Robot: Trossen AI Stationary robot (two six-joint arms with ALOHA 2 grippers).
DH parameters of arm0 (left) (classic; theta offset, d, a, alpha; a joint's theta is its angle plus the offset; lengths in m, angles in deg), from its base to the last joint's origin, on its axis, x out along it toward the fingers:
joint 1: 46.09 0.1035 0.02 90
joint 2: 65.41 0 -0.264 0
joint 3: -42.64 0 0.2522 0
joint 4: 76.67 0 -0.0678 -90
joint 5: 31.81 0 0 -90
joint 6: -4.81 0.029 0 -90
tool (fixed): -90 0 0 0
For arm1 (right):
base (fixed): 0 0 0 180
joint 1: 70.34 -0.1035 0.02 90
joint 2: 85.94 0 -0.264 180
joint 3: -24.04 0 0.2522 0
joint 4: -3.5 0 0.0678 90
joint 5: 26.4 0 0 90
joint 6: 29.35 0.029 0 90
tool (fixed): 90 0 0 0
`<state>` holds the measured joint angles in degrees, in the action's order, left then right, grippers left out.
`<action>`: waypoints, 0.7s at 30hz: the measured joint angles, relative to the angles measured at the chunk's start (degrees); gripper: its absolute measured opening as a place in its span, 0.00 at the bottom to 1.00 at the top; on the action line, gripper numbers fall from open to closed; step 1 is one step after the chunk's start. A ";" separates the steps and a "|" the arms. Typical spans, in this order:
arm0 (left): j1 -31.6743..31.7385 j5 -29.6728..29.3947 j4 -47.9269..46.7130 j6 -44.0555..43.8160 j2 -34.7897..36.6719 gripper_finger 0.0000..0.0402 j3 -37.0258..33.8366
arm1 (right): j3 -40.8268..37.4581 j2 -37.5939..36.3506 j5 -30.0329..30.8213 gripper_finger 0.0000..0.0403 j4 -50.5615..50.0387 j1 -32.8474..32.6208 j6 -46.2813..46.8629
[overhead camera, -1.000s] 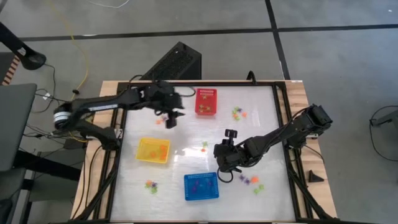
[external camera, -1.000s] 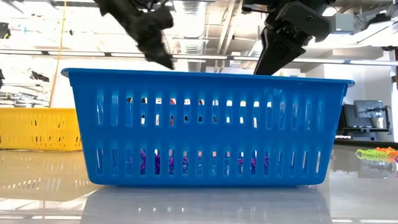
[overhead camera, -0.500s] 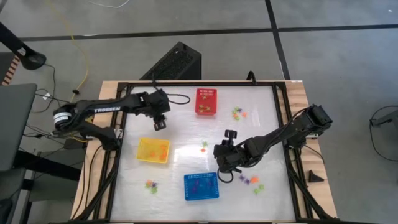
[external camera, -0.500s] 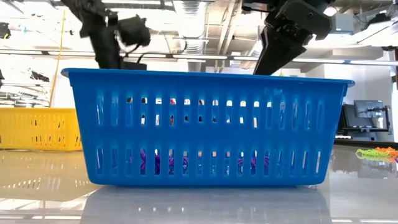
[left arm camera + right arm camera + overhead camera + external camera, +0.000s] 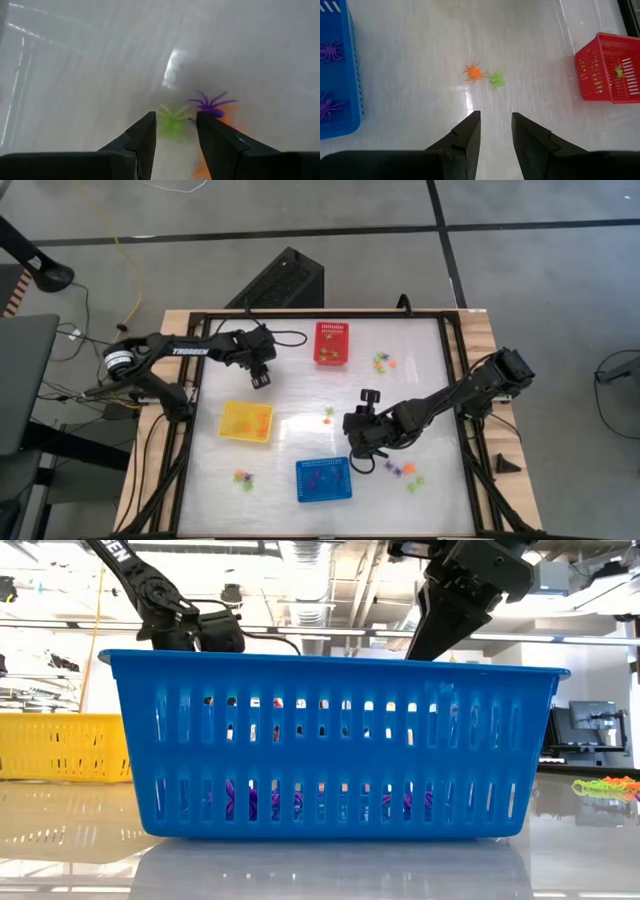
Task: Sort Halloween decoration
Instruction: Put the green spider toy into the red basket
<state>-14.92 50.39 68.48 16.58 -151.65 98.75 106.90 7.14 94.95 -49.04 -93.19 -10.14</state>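
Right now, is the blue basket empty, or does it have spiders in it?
Not empty. The blue basket holds purple spiders, seen in the right wrist view, and purple shows through its slots in the low view.

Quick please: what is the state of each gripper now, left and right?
Left gripper: fingers open, holding nothing.
Right gripper: fingers open, holding nothing.

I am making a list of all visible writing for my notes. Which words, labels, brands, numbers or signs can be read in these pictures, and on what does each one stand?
"TROSSEN": white letters on the left arm, read in the high view.
White letters on the same arm in the low view: cut off at the picture's edge, not readable.
Monitor in the room at the right in the low view: too small to read.
Baskets, trinkets, table: no writing visible.
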 joint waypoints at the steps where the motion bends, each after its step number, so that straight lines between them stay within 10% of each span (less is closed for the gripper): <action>1: 0.21 -0.02 0.39 -0.03 -0.61 0.33 0.00 | 0.00 0.00 0.00 0.35 0.09 0.00 -0.10; 12: 2.62 1.42 2.26 -0.02 -5.48 0.30 0.33 | 0.00 0.00 -0.02 0.35 0.24 0.11 -0.25; 21: 2.67 2.77 -0.10 -0.03 -2.95 0.02 1.21 | 0.00 0.00 -0.02 0.35 0.33 0.11 -0.25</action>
<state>-12.24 53.16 68.38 16.54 -154.60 99.96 106.90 7.14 94.93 -48.72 -93.08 -10.39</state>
